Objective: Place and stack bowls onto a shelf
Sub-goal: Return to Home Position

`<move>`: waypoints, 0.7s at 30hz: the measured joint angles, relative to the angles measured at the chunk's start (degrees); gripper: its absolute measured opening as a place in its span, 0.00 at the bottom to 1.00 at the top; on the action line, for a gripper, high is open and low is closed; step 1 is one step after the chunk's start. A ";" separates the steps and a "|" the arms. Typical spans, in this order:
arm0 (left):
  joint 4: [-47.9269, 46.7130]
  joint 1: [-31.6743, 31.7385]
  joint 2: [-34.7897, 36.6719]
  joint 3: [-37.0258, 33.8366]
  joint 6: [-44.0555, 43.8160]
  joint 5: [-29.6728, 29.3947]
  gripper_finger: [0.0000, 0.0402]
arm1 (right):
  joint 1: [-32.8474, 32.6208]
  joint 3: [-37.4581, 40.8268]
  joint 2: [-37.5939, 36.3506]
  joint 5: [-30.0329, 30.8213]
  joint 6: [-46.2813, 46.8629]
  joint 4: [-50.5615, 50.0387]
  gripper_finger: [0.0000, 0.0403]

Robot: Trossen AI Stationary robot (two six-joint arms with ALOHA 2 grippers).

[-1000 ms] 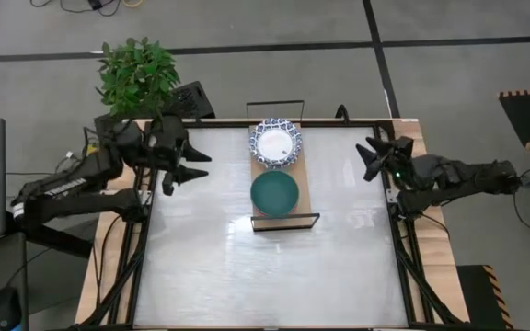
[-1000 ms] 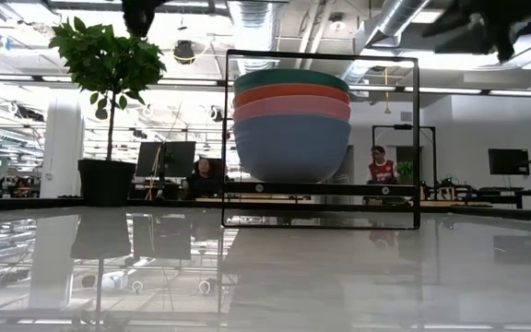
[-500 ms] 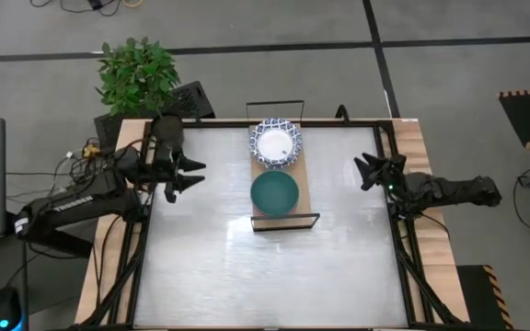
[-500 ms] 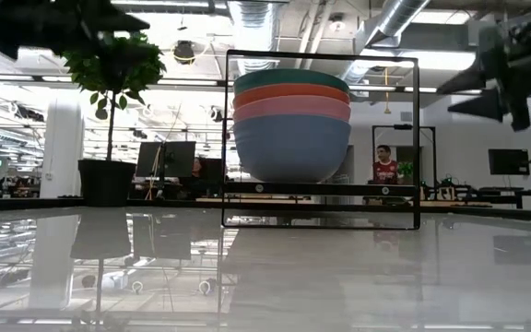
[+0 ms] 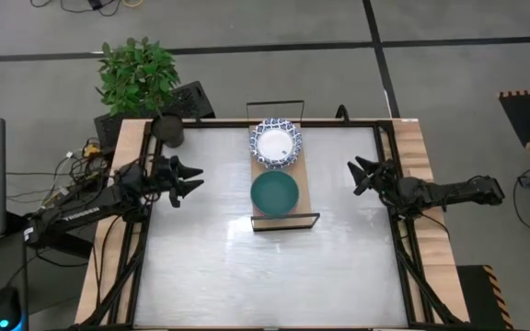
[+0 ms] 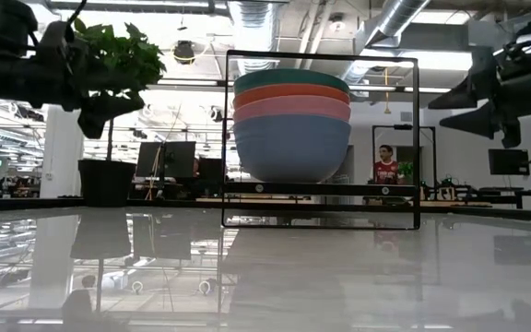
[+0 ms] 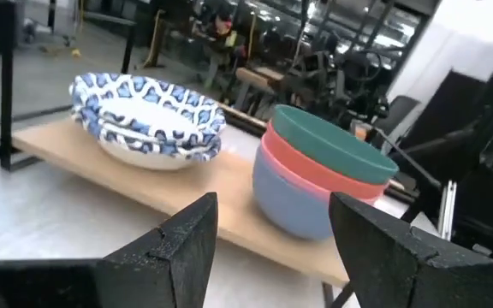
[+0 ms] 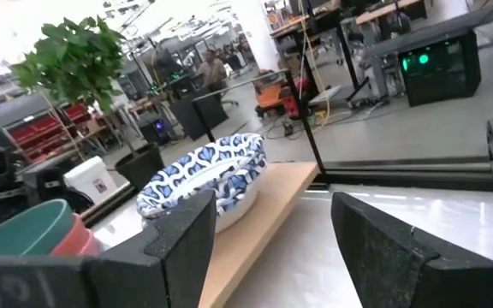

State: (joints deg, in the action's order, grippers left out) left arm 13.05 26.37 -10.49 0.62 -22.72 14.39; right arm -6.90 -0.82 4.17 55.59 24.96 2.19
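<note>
The narrow light-wood shelf with black wire frames at its ends stood in the middle of the pale bench, toward the far side. Two piles sat on its board. At the far end was a stack of white bowls with blue patterned rims. Just beside it, with a small gap between, a dark green bowl topped a red bowl, a pink bowl and a slate-blue bowl. The left claw hung near the bench's left edge, released, fingers spread and empty. The right claw hung near the right edge, likewise released, holding nothing.
</note>
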 joint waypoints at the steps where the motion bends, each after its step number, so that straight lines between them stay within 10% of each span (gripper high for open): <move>1: -0.50 -0.21 0.25 0.00 0.99 -0.09 0.52 | 0.11 0.00 0.12 -0.01 -0.34 0.01 0.64; 21: -10.69 -0.76 -0.40 0.26 -5.63 -1.15 0.52 | 4.71 0.04 2.69 0.10 -2.97 -0.10 0.64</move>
State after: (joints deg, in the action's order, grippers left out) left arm 2.36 25.61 -10.89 0.89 -28.35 13.24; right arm -2.20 -0.78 6.85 55.68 22.00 2.09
